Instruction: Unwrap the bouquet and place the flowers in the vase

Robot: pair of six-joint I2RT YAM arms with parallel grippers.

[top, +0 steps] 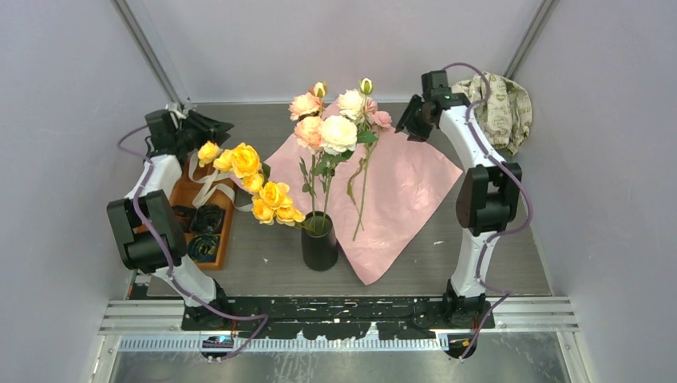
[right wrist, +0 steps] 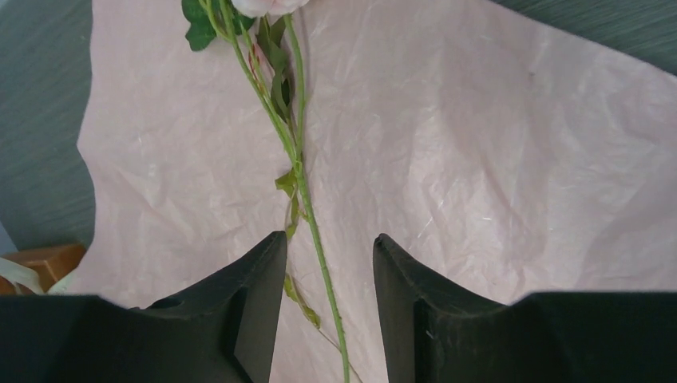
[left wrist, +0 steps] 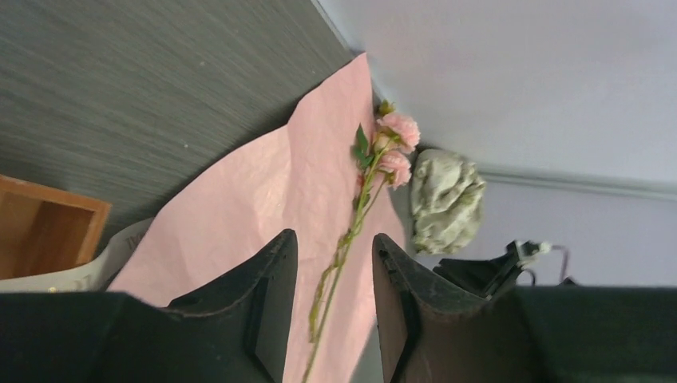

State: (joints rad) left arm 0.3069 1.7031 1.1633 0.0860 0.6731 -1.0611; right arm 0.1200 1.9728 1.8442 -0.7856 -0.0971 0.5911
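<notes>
The black vase (top: pixel 319 241) stands at the near left corner of the flat pink wrapping paper (top: pixel 403 191). Yellow roses (top: pixel 257 182) lean left out of it, and cream and pink roses (top: pixel 325 132) stand upright in it. One pink-bloomed flower (top: pixel 363 179) lies on the paper; its stem (right wrist: pixel 307 199) and its blooms (left wrist: pixel 397 140) show in the wrist views. My left gripper (top: pixel 209 128) (left wrist: pixel 334 235) hangs open and empty at the back left. Open as well, my right gripper (top: pixel 413 120) (right wrist: pixel 330 235) hovers at the back right, above the paper, with the lying stem beneath its fingers.
An orange tray (top: pixel 185 191) with black coiled rolls (top: pixel 207 217) sits at the left, and a beige ribbon (top: pixel 214 188) is draped over it. A patterned cloth (top: pixel 501 108) is bunched in the back right corner. Grey walls close three sides.
</notes>
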